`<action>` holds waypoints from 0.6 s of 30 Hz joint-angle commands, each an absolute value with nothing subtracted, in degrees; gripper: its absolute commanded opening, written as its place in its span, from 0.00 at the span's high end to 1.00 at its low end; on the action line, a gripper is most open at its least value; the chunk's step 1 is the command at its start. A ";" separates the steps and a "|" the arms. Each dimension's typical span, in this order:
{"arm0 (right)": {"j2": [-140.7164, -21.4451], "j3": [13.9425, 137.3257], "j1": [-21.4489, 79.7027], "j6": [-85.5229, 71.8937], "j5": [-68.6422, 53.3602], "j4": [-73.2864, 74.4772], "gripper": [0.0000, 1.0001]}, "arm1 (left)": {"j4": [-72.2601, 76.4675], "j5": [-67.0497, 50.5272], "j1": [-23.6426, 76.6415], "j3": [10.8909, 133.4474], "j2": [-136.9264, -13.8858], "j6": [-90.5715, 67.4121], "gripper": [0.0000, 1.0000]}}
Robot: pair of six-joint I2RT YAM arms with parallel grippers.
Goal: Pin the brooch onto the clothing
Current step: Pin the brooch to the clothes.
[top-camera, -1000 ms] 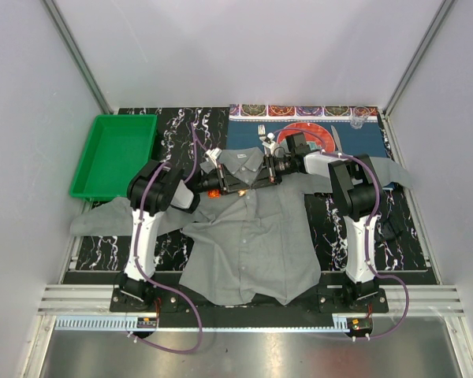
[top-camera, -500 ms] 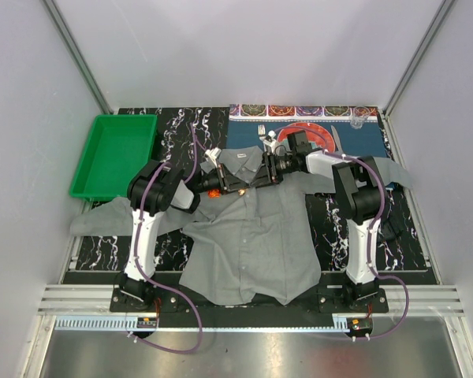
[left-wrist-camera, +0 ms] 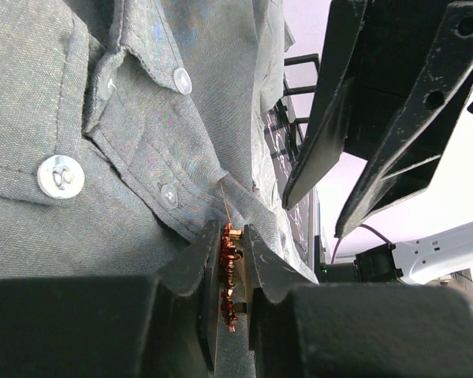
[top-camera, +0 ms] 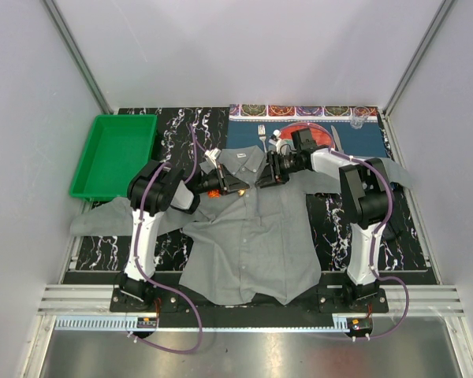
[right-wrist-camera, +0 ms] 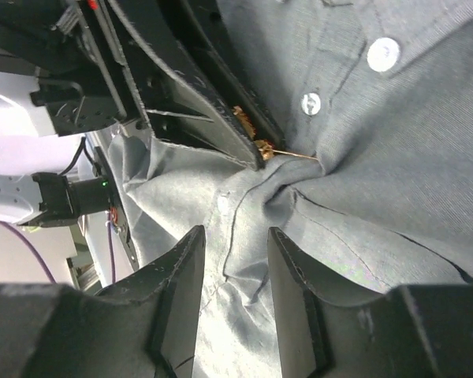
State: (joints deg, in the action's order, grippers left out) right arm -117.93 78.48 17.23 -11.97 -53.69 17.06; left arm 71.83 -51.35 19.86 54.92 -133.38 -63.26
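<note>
Left wrist view: left jaws clamp the brooch, its pin meeting the shirt; right jaws stand apart, empty, just beside it; shirt lies spread mid-worktop, beneath both jaws.

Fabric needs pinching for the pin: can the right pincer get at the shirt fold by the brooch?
Probably yes. The right pincer stands open directly over the puckered shirt fold, nothing between them. The left pincer, shut on the brooch, sits close beside, so room is tight.

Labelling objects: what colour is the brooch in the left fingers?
Coppery red-brown beaded brooch; clearest in left wrist view.
</note>
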 commanded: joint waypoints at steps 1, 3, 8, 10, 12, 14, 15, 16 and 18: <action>-116.28 79.54 17.93 -12.13 -49.04 19.95 0.56 | 95.45 -49.48 19.95 55.72 -132.80 -63.19 1.00; -116.72 79.63 19.16 -12.13 -48.52 19.95 0.55 | 95.54 -49.48 20.04 55.72 -132.54 -63.28 1.00; -119.35 79.98 20.48 -10.90 -45.88 21.44 0.57 | 95.45 -50.01 19.86 55.64 -131.75 -63.90 1.00; -119.97 80.07 21.09 -10.02 -44.31 22.23 0.59 | 95.45 -50.01 19.86 55.46 -131.57 -63.98 1.00; -120.32 80.07 21.79 -8.19 -43.42 23.20 0.61 | 95.45 -50.10 19.86 55.46 -131.48 -64.42 1.00; -120.59 79.54 21.97 -6.52 -42.02 24.43 0.70 | 95.45 -50.01 19.86 55.28 -131.48 -64.42 1.00; -120.50 78.93 21.89 -6.16 -41.58 24.78 0.73 | 95.45 -50.01 19.78 55.20 -131.48 -64.42 1.00; -120.06 78.49 21.97 -5.63 -41.40 25.13 0.77 | 95.45 -49.92 19.78 55.28 -131.57 -64.60 1.00; -119.36 77.35 21.97 -4.66 -40.87 25.31 0.82 | 95.45 -49.75 19.78 55.37 -132.19 -64.86 1.00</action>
